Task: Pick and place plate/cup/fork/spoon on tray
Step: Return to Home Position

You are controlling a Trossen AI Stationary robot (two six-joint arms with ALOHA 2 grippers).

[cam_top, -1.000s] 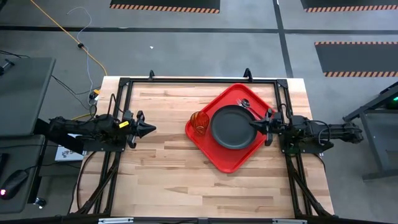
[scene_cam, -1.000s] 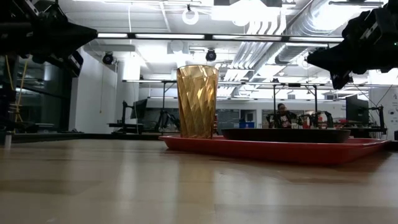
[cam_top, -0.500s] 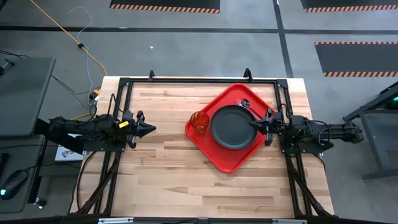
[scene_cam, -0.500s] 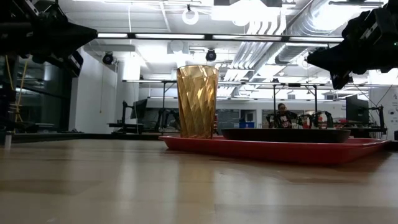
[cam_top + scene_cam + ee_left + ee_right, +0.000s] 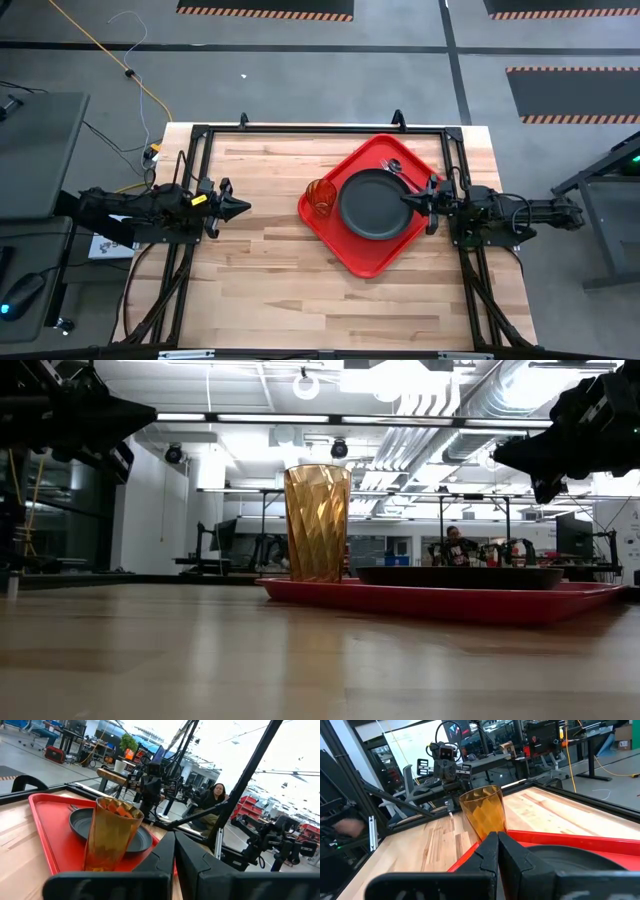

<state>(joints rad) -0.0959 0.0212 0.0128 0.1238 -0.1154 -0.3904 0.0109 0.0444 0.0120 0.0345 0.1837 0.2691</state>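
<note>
The red tray [image 5: 345,240] lies turned cornerwise on the table's right half. On it rest the black plate [image 5: 377,204], the amber cup [image 5: 320,199] upright at its left corner, and the silver spoon [image 5: 396,168] with the silver fork [image 5: 388,164] at its far corner. My left gripper [image 5: 246,208] is shut and empty, held above the table's left part, pointing at the cup. My right gripper [image 5: 404,200] is shut and empty, held over the plate's right rim. The cup also shows in the low view [image 5: 317,523] and in the left wrist view [image 5: 111,837].
A black metal frame [image 5: 320,129] runs around the table's far and side edges. Bare wood lies between my left gripper and the tray, and along the table's near side. A person sits in the room beyond the table [image 5: 456,546].
</note>
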